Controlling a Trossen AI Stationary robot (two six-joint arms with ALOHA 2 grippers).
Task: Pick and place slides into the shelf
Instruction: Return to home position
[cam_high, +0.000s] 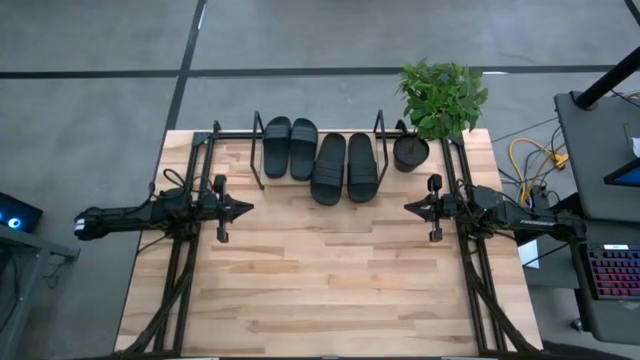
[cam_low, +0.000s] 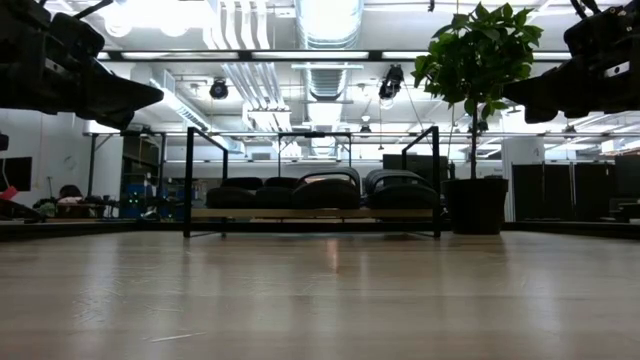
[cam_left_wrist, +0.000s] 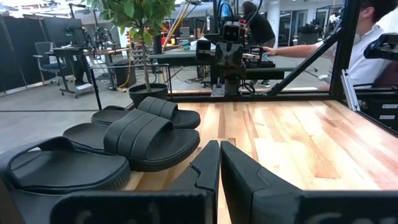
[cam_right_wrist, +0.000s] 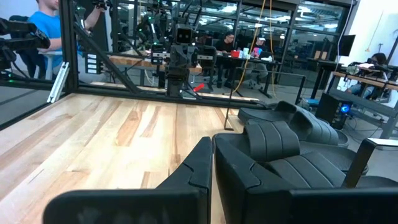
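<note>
On the shelf (cam_low: 310, 213) four slides (cam_high: 328, 168) lie lengthwise front to back, left gripper (cam_high: 249, 208) and right gripper (cam_high: 407, 208) flanking, jaws pressed together.

Four slides (cam_high: 329, 167) lie side by side on the shelf (cam_low: 188, 180) at the far edge of the bench (cam_high: 320, 280), the right pair nearer than the left pair. A potted plant (cam_high: 410, 152) stands just right of the shelf.
</note>
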